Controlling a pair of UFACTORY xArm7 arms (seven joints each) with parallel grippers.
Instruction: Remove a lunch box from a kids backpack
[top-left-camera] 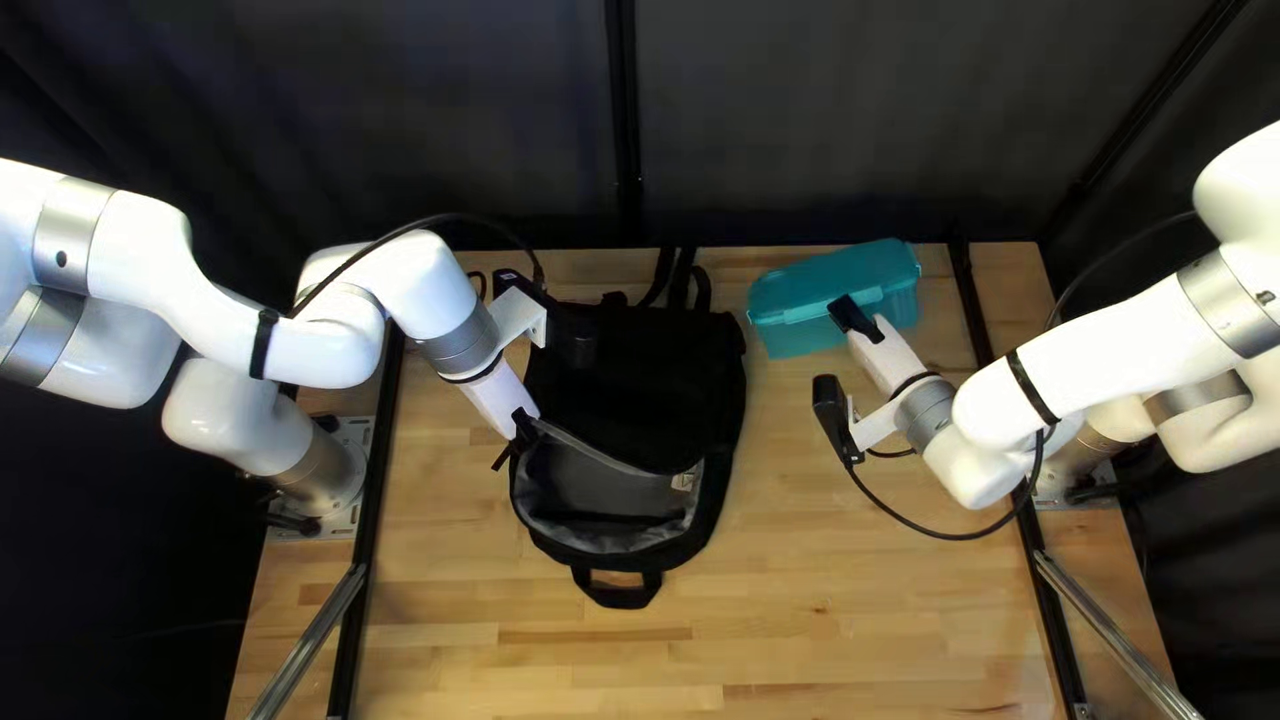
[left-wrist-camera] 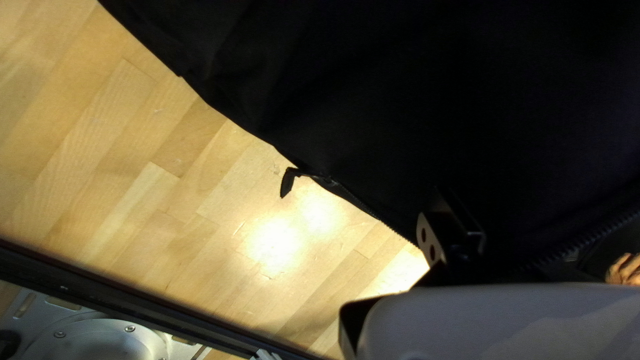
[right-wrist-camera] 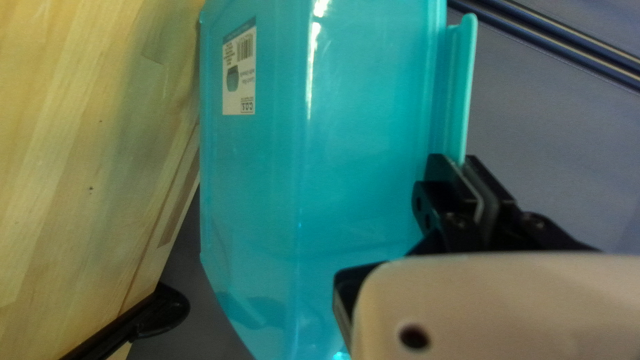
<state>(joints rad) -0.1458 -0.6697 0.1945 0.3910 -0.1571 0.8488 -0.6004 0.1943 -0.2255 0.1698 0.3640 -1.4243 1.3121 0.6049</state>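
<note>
Gaping toward the table's near edge, the black backpack (top-left-camera: 647,380) shows its carry handle (top-left-camera: 620,599) nearest, then its grey lining (top-left-camera: 600,500). Just beyond, my left gripper (top-left-camera: 524,430) is at the edge of the flap, by the zipper; it is closed and has hold of the cloth. A person's hand (left-wrist-camera: 625,269) shows past that edge in the left wrist view.

Farther off, at the right of the top left view, the teal lunch box (top-left-camera: 814,300) is outside the backpack and close beside it. My right gripper (right-wrist-camera: 458,160) is closed on the box's thin projecting lip, one finger on each side. Whether the box touches the table, I cannot tell. Behind it hangs the dark curtain (top-left-camera: 827,120).

The removal looks done; I judge the step in hand to be setting the box down. Next calls for lowering it level until the wood supports it, then easing the right fingers apart.
</note>
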